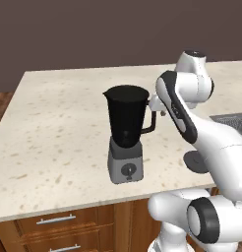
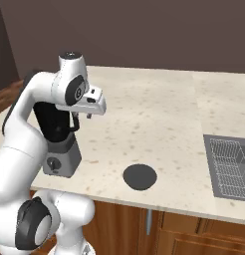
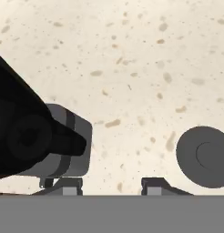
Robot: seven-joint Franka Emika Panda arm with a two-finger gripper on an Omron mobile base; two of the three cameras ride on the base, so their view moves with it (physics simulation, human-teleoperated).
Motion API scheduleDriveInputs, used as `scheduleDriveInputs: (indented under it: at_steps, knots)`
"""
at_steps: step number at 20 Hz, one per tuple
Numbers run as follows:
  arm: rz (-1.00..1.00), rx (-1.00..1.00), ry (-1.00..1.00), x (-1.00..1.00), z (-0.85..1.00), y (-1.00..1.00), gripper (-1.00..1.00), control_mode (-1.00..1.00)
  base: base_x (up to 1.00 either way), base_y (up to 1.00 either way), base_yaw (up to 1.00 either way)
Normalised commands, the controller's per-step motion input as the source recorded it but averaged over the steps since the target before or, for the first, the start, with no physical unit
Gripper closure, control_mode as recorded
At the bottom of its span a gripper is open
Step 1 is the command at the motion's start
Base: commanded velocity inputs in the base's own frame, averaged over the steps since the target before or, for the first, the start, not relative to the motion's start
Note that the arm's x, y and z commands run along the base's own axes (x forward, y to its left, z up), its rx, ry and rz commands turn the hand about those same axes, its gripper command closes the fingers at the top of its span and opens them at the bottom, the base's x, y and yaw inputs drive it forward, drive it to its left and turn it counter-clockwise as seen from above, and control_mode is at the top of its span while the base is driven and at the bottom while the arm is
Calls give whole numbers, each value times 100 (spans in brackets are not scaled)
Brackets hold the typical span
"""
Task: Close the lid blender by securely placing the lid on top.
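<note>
The blender (image 1: 125,135), a black tapered jar on a grey base with a dial, stands near the counter's front edge with its mouth uncovered. The lid (image 2: 140,177), a flat dark grey disc, lies on the counter to the blender's right, close to the front edge. My gripper (image 2: 81,115) hangs above the counter just right of the jar's handle, well above the lid. In the hand view the gripper (image 3: 109,187) is open with bare counter between its tips, the blender (image 3: 45,141) is at the left and the lid (image 3: 205,157) at the right.
A sink with a wire rack (image 2: 229,167) is set into the counter at the right. The speckled counter (image 1: 59,113) stretches wide behind and left of the blender. Wooden drawers (image 1: 54,221) sit under the front edge.
</note>
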Motion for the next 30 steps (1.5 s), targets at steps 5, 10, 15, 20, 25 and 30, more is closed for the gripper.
scheduleDriveInputs:
  at_steps: [5, 10, 15, 20, 25, 30]
  knots:
    - [-2, 1, -13, -63, -2, -24, -100, -100, 0, 0, 0]
    - [-20, 14, -1, -79, -33, -97, -100, -100, 0, 0, 0]
    - [-12, 4, 10, -16, -60, -63, -100, -100, 0, 0, 0]
    - [-7, 3, 24, 0, -68, -52, -100, -100, 0, 0, 0]
    - [-10, 10, 19, 14, -75, -68, -100, -100, 0, 0, 0]
    - [-7, 0, 14, 48, -52, -43, -100, -100, 0, 0, 0]
